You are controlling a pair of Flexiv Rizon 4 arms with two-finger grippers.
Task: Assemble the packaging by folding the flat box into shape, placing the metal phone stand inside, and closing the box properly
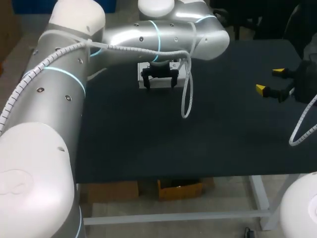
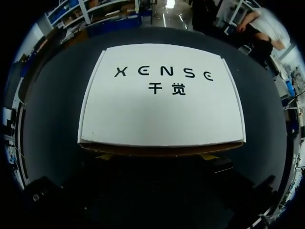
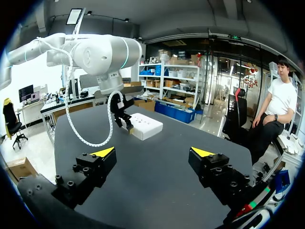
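Left gripper spread at the box's edge, right gripper idle and empty

The left gripper (image 1: 160,84), in the upper middle of the head view, has its fingers spread wide and clasps nothing. Its yellow tips (image 2: 106,156) just peek out at the near edge of the white box (image 2: 162,100), which lies flat on the black table (image 1: 148,144) with its lid down. The right gripper (image 3: 153,151) hangs at the head view's right edge, well apart from the box and also wide open. The box looks like light, thin card with a smooth face, so it would likely slide or dent under a hard squeeze. I would take it across two opposite side walls. The phone stand is nowhere in sight, and whether it is inside cannot be told. It is also unclear whether the lid's front flap is tucked or the tips touch the card.
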